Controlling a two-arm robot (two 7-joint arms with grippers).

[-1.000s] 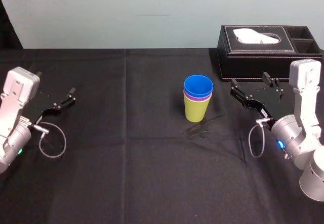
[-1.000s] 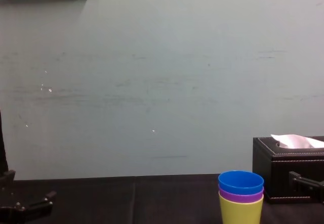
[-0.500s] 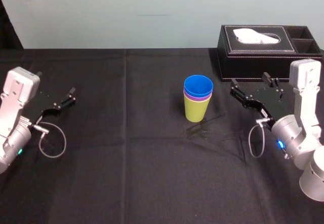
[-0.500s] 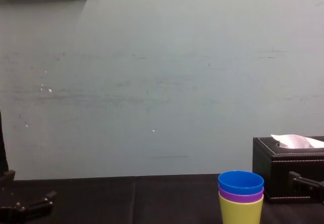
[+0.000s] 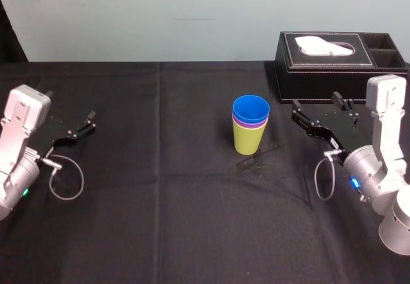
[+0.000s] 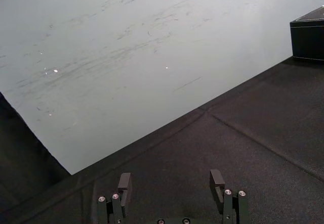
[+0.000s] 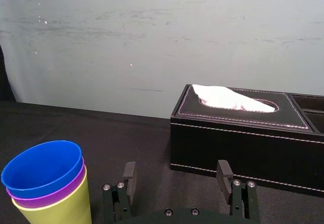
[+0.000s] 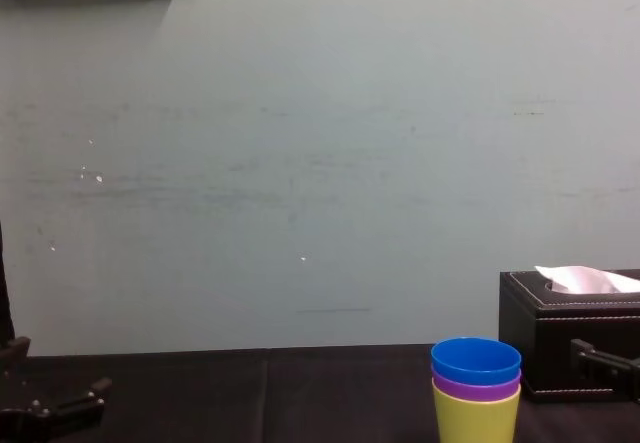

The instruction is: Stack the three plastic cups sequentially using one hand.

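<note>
Stack complete, by the look of it: blue cup [image 5: 250,109] nested in purple cup [image 5: 249,124], purple nested in green cup [image 5: 246,141], all upright on the table [image 5: 160,200], a little toward 1 o'clock from its centre. Only the rims of the purple and blue show above the green, so they seem fully seated.

Right gripper [image 7: 175,166] at 3 o'clock of the stack, near but apart from it, low over the cloth. Jaws spread wide, nothing between them. Judged to be the working arm, standing clear so as not to knock the cups.

Box [image 5: 333,66] at 1 o'clock of the stack, behind the right gripper, apart from the cups.

Left gripper [image 6: 170,176] far out at 9 o'clock, jaws wide and empty. Idle, as fits a one-handed job.

Nothing seems left to stack.
</note>
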